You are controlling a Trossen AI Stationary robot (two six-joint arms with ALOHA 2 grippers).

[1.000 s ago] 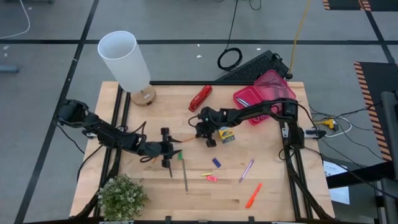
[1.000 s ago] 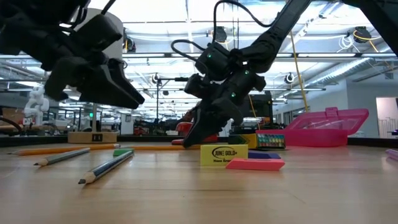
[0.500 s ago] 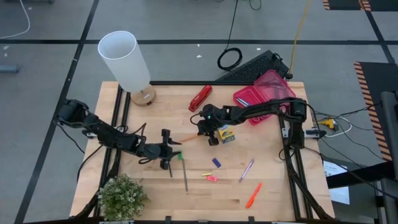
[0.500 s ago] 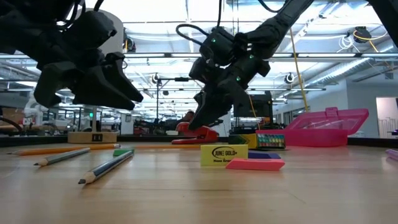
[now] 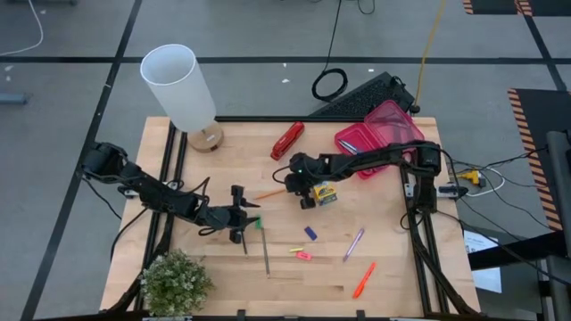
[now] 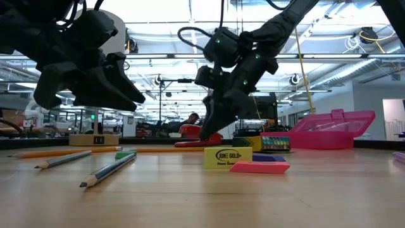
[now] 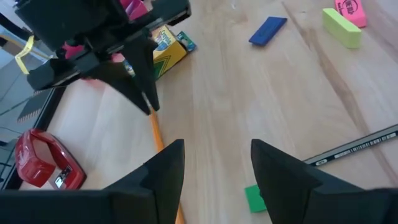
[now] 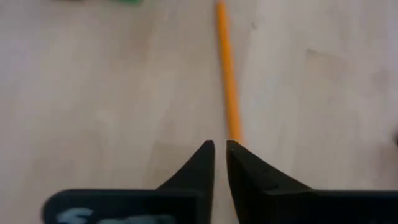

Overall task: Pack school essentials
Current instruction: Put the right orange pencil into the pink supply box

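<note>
Tabletop, right hand [image 5: 289, 186] above orange pencil [image 5: 270, 193]

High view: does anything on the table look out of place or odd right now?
Nothing looks spilled or damaged. The right gripper hovers just above the orange pencil, which lies across the table toward the open left gripper.

— What does the right wrist camera see?
— The right tool [image 8: 220, 163], fingers [image 8: 200, 167] nearly together, above the near end of an orange pencil [image 8: 226, 74].
— And the pencil?
— It runs toward twelve o'clock over the pale wooden worktop [image 8: 99, 106]. Something green [image 8: 127, 2] sits at eleven o'clock.
</note>
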